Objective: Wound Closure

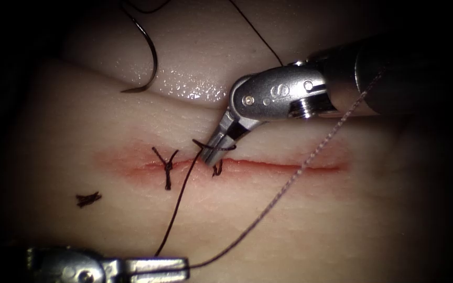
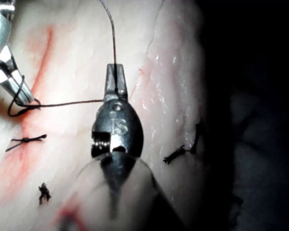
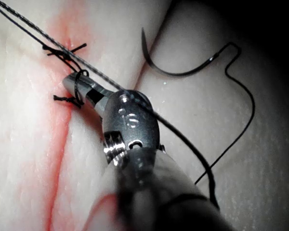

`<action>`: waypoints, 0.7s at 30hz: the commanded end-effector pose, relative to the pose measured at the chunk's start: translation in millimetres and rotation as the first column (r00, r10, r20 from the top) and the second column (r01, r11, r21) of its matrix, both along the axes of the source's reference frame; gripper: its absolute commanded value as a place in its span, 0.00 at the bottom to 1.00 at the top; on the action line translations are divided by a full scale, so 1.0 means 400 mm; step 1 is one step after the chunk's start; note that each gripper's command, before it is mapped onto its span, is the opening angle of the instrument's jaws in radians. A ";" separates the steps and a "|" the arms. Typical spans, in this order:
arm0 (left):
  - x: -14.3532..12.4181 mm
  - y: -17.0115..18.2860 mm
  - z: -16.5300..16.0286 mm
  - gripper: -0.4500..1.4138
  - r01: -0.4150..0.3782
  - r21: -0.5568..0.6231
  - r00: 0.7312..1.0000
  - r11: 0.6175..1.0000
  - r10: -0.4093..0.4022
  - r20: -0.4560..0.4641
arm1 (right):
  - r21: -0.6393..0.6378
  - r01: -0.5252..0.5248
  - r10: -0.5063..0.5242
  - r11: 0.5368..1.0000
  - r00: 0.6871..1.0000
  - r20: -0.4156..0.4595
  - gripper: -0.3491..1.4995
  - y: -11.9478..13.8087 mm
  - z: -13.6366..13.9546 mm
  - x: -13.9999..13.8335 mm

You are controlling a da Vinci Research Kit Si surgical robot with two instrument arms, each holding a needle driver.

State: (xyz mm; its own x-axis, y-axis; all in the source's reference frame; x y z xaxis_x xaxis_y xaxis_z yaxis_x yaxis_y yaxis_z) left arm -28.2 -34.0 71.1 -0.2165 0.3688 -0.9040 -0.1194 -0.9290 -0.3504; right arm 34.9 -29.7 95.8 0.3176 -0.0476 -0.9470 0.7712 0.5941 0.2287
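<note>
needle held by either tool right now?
No. In the endoscope view the needle lies free on the tissue above the cut, away from both tools.

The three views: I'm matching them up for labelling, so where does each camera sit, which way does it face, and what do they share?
Endoscope: above and in front, facing the cut; right tool looped with thread, left tool holding thread, needle lying free.
Left wrist: down its shaft at the left tool.
Right wrist: down its shaft at the right tool.
Shared: the finished stitch.
</note>
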 end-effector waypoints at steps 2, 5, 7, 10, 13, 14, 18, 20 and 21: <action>-0.0039 -0.0052 -0.0025 0.00 -0.023 -0.002 0.999 1.000 0.023 0.030 | 0.007 -0.011 0.011 1.000 1.000 0.005 0.00 0.0001 0.0021 0.0023; -0.0062 -0.0084 -0.0065 0.00 -0.036 -0.008 0.998 0.999 0.036 0.045 | 0.013 -0.016 0.016 1.000 1.000 0.015 0.00 0.0001 0.0025 0.0025; -0.0077 -0.0106 -0.0092 0.00 -0.042 -0.011 0.998 0.999 0.042 0.052 | 0.010 -0.022 0.022 1.000 1.000 0.017 0.00 0.0003 0.0028 0.0025; -0.0094 -0.0133 -0.0133 0.00 -0.051 -0.014 0.997 0.999 0.052 0.064 | 0.011 -0.028 0.028 1.000 0.999 0.025 0.00 0.0009 0.0034 0.0023; -0.0107 -0.0152 -0.0170 0.00 -0.062 -0.016 0.995 0.998 0.063 0.077 | 0.011 -0.037 0.036 0.999 0.999 0.033 0.00 0.0014 0.0046 0.0022; -0.0111 -0.0157 -0.0181 0.00 -0.064 -0.017 0.995 0.998 0.065 0.080 | 0.013 -0.039 0.038 0.999 0.998 0.039 0.00 0.0015 0.0050 0.0022; -0.0122 -0.0177 -0.0220 0.00 -0.077 -0.019 0.992 0.997 0.078 0.096 | 0.010 -0.044 0.043 0.999 0.998 0.050 0.00 0.0020 0.0067 0.0021; -0.0127 -0.0187 -0.0237 0.00 -0.083 -0.020 0.991 0.996 0.085 0.103 | 0.010 -0.047 0.046 0.999 0.998 0.050 0.00 0.0022 0.0074 0.0021; -0.0130 -0.0192 -0.0246 0.00 -0.086 -0.022 0.991 0.996 0.088 0.106 | 0.009 -0.048 0.047 0.999 0.998 0.051 0.00 0.0023 0.0077 0.0022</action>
